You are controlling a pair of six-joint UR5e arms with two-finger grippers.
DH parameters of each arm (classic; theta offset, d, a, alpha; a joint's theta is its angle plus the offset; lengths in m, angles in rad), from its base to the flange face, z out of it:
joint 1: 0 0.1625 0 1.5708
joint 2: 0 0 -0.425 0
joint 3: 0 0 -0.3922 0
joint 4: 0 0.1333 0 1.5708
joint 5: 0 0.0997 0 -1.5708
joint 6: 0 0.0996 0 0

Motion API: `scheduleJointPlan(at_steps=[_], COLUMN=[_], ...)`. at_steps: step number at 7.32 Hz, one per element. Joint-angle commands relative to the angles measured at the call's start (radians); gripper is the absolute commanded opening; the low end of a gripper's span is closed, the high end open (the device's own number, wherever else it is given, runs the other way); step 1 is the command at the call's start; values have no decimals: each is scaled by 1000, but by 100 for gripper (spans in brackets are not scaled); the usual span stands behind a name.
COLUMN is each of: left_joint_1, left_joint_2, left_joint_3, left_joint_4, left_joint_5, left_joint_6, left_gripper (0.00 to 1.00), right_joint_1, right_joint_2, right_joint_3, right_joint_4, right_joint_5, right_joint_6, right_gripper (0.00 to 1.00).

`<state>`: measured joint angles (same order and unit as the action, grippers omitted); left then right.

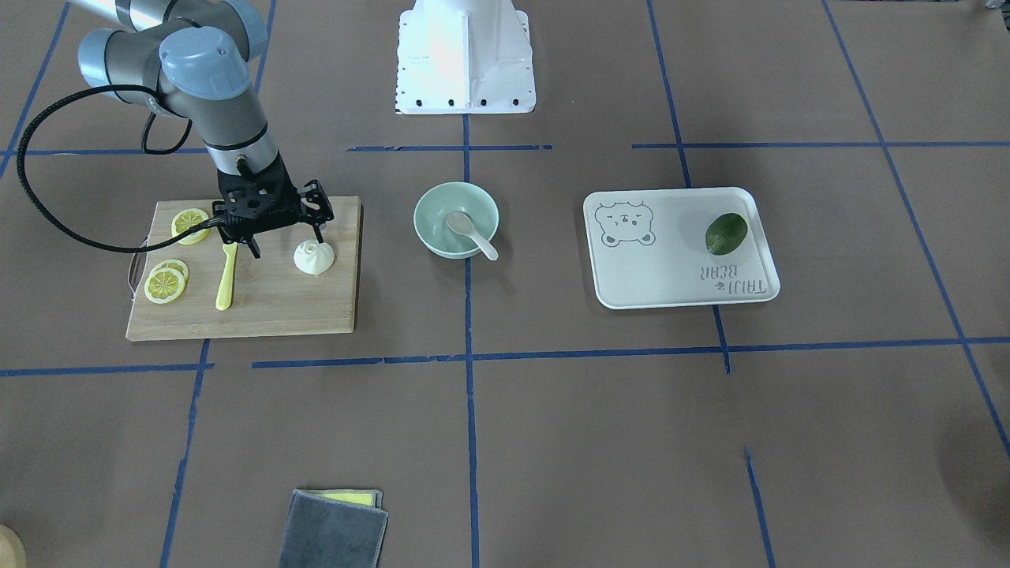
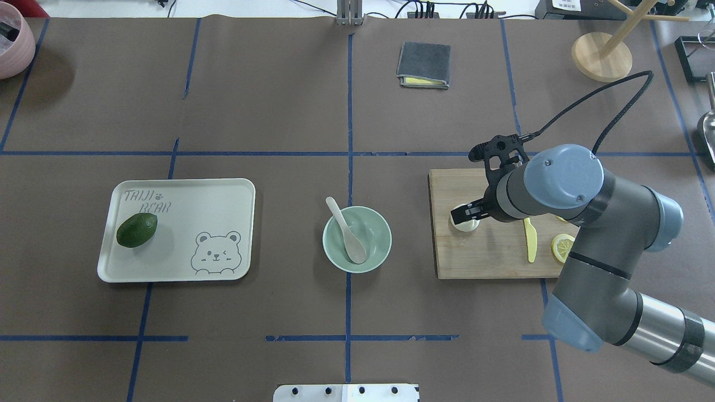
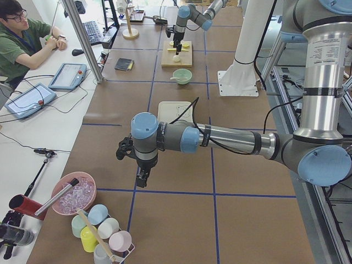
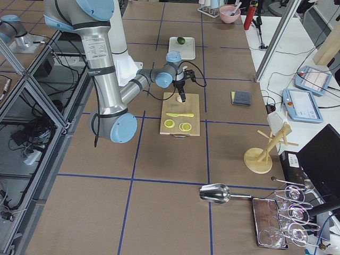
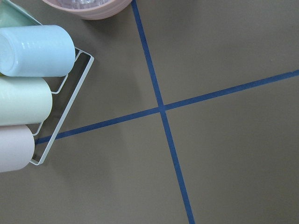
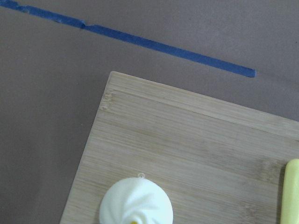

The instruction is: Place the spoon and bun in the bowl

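Note:
The pale green bowl [image 1: 428,203] stands at the table's middle, and the off-white spoon [image 1: 471,233] lies in it with its handle over the rim; both also show in the overhead view, bowl [image 2: 381,226] and spoon [image 2: 348,233]. The white pleated bun [image 1: 314,258] sits on the wooden cutting board [image 1: 268,312]. My right gripper [image 1: 288,243] hangs open and empty just above the board, with the bun beside one finger. In the overhead view it partly covers the bun [image 2: 465,223]. The right wrist view shows the bun [image 6: 136,205] at its bottom edge. My left gripper [image 3: 141,177] shows only in the left side view, far from these things; it is empty, but I cannot tell whether it is open.
A yellow knife [image 1: 226,276] and lemon slices [image 1: 166,284] lie on the board. An avocado [image 1: 726,233] lies on the bear-print tray [image 1: 671,276]. A folded grey cloth [image 1: 335,532] lies on the operators' side. A rack of cups [image 5: 28,93] lies off to the side of the left wrist.

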<state>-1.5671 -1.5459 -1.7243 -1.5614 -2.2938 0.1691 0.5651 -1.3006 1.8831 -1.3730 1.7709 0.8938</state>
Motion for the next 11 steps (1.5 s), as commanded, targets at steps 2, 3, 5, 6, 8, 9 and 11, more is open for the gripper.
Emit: scheduleJointPlan(at_steps=[2, 3, 5, 6, 8, 9, 11], left_joint_1=[-1, -1, -1, -1, 1, 1, 1], left_joint_2=[20, 20, 20, 20, 20, 20, 20], left_joint_3=[-12, -12, -12, -11, -12, -14, -14], left_joint_4=[-2, -2, -2, -2, -2, -2, -2], left_joint_5=[-38, -38, -38, -38, -38, -38, -38], left_joint_6=[1, 1, 1, 3, 4, 6, 6], left_gripper=[100, 100, 100, 100, 100, 100, 100], right_joint_1=[-30, -37, -40, -42, -42, -42, -44], right_joint_2=[27, 27, 29, 29, 29, 29, 97], right_joint_3=[-35, -35, -35, -36, -38, -35, -1], right_joint_4=[0, 0, -1, -1, -1, 0, -17], right_joint_5=[-10, -11, -10, -10, -8, -8, -8], right_joint_6=[7, 7, 8, 8, 8, 8, 52], right_gripper=[81, 77, 49, 2, 0, 0, 0])
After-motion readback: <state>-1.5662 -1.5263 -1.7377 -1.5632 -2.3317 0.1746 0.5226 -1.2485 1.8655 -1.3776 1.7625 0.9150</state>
